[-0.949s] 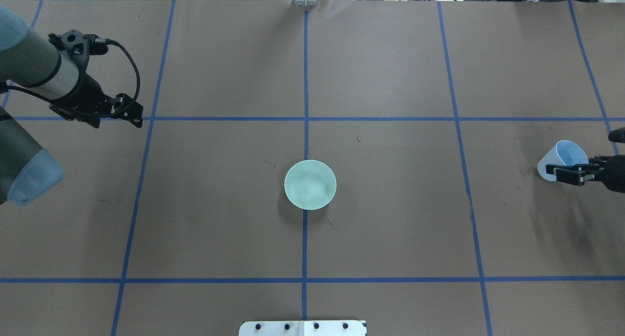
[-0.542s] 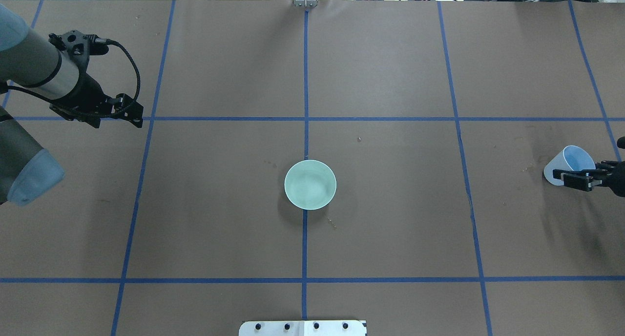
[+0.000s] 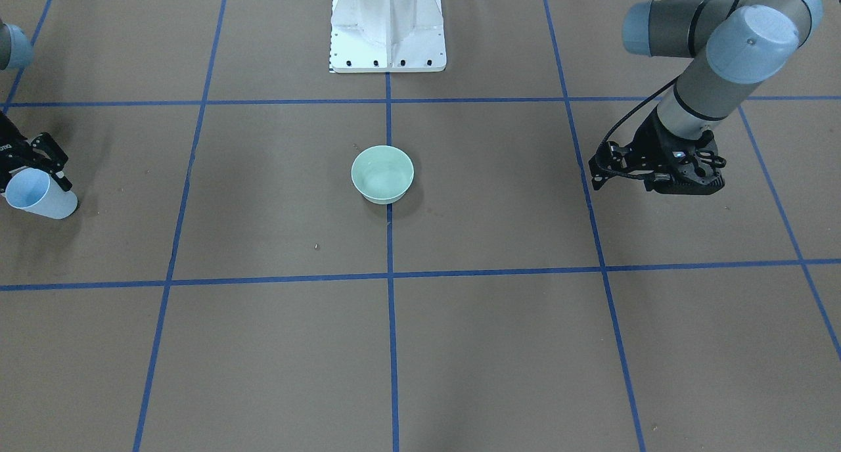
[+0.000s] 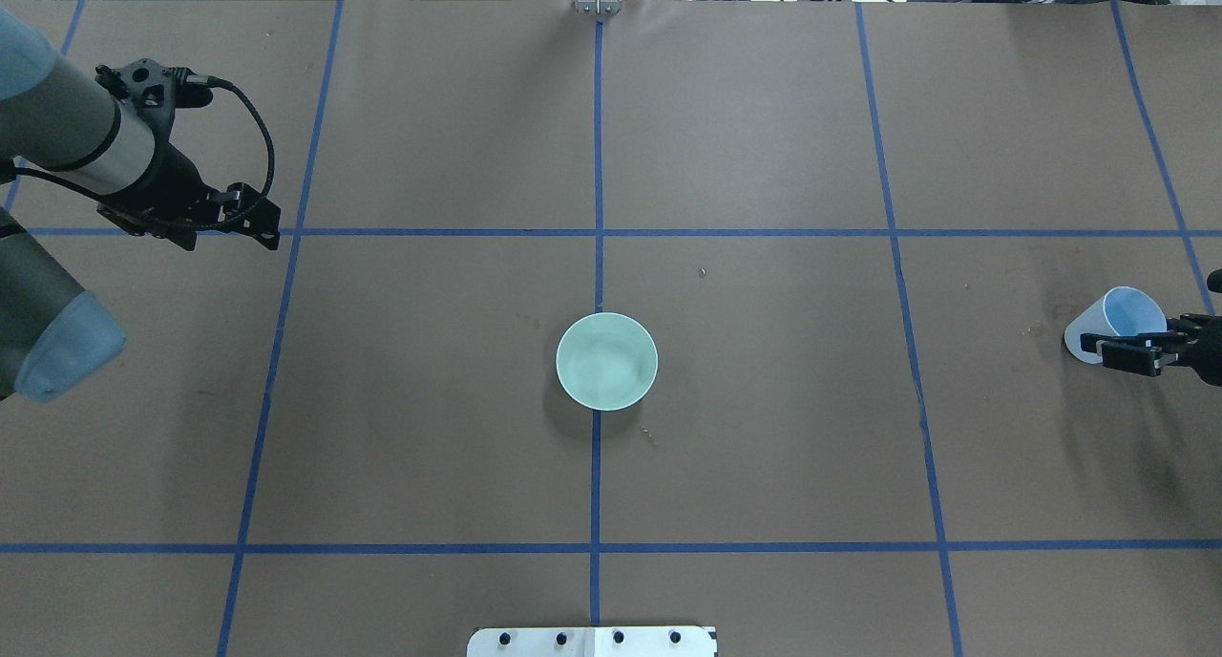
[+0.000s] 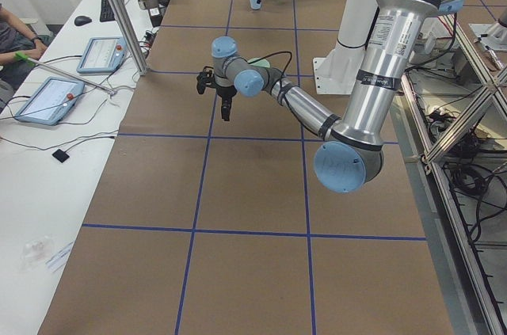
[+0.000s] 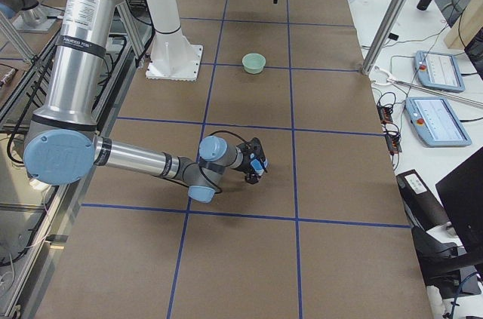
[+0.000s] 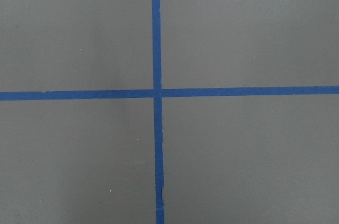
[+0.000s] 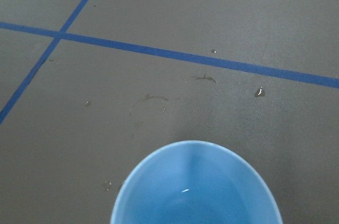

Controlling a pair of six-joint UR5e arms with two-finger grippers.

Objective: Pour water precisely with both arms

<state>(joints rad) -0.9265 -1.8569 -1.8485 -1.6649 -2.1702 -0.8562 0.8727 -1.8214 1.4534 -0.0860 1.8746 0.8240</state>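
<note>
A pale green bowl (image 4: 606,361) stands at the table's centre, also in the front view (image 3: 382,174). Faint whitish ripples show inside it. My right gripper (image 4: 1112,349) is opening to release a light blue cup (image 4: 1115,318) at the far right, tilted low over the table. In the front view the cup (image 3: 39,197) sits under that gripper (image 3: 36,173). The right wrist view looks into the cup (image 8: 196,189), where a small glint of water (image 8: 184,190) shows. My left gripper (image 4: 256,223) points down, far left of the bowl, with its fingers not clear.
The white pedestal (image 3: 387,25) stands behind the bowl. Blue tape lines (image 7: 155,92) grid the brown table. Small wet marks (image 8: 204,78) lie on the paper beside the cup. A side desk with tablets (image 6: 438,70) runs along the table's far edge.
My right gripper has moved a little to the right with the cup, which now looks less tilted. The left arm and the bowl have not moved.
</note>
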